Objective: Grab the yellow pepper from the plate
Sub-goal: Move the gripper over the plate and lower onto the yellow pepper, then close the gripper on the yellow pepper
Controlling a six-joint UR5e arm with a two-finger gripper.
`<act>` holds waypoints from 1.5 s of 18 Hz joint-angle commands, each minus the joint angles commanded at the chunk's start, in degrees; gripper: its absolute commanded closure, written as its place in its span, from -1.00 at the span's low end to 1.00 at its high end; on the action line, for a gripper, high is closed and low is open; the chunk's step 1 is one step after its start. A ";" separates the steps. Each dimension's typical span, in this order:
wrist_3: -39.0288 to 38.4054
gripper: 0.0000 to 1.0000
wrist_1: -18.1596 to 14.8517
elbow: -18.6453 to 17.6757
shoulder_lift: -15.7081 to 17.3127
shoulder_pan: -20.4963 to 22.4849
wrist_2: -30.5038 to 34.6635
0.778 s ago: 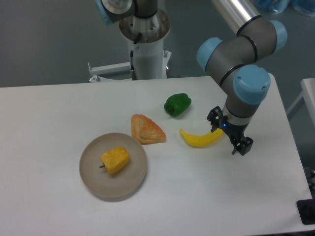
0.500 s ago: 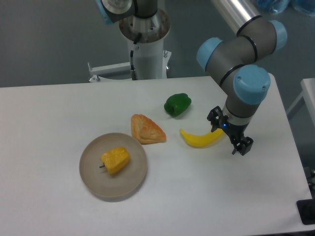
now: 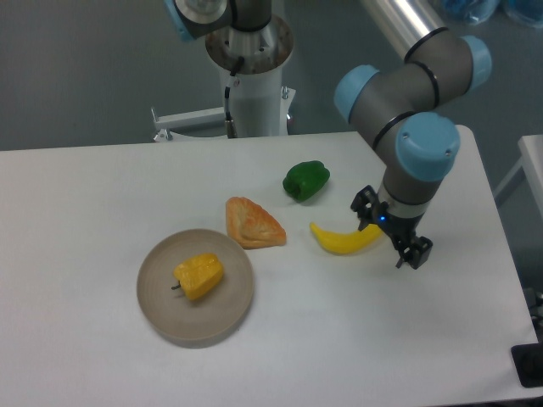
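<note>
**End effector parked over by the banana, pepper sitting on its plate**

So from where I'm standing, the end effector [image 3: 391,228] hangs at the right side of the counter [image 3: 102,186], pointing down. Its two fingers are spread apart with a clear gap between them, one fingertip [image 3: 364,202] toward the back and the other toward the front. Nothing is clamped in there. The right tip of the banana [image 3: 346,239] runs up to the end effector and looks like it sits right beside or just under the gap, but I honestly can't tell if they're touching from this angle. There's a small blue light glowing on the wrist just above the fingers.

The yellow pepper [image 3: 199,275] is way over on the left, well apart from the arm. It's lying on its side roughly in the middle of the plate [image 3: 161,318], dark stem poking out toward the left. The plate sits near the front-left part of the counter.

Between the two: a triangular pastry-looking thing [image 3: 252,224] just beside the plate's upper right rim, not quite touching it as far as I can see, and a green pepper [image 3: 305,180] further back, near the banana but apart from it. The arm's base column [image 3: 252,76] stands behind the counter's back edge.
</note>
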 joint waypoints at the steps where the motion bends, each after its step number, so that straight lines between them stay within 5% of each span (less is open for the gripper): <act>1: -0.88 -1.00 -0.35 -0.35 0.44 -1.49 0.17; 5: -8.25 -1.00 0.00 -4.56 2.55 -7.03 -0.09; 13: -20.30 -1.00 0.26 -4.83 2.73 -13.98 -1.40; 19: -31.38 -1.00 11.76 -7.29 0.53 -19.08 -2.02; 27: -30.34 -1.00 12.66 -11.86 -0.09 -22.69 -1.32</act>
